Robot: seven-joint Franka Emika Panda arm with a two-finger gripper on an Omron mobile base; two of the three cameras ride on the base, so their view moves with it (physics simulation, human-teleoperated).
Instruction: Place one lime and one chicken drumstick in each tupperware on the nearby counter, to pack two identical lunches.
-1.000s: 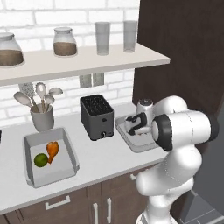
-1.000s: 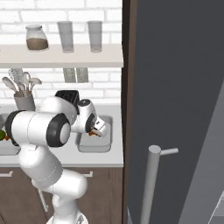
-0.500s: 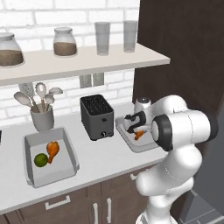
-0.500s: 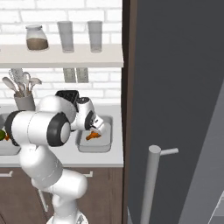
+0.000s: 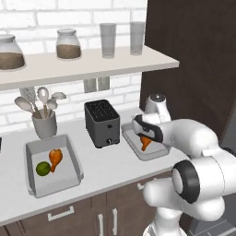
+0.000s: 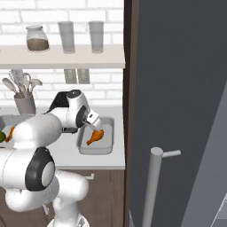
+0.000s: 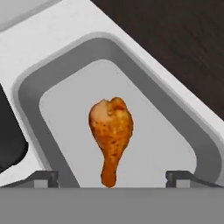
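I see the two-finger gripper with jaws spread wide, gripping nothing — the orange-brown chicken drumstick lies in the grey rectangular tupperware, lime not yet added.

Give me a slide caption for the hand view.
Open gripper above a chicken drumstick lying in a grey tupperware.

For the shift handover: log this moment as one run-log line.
gripper: open, over right tupperware | drumstick in right tupperware, no lime there | left tupperware: lime plus drumstick
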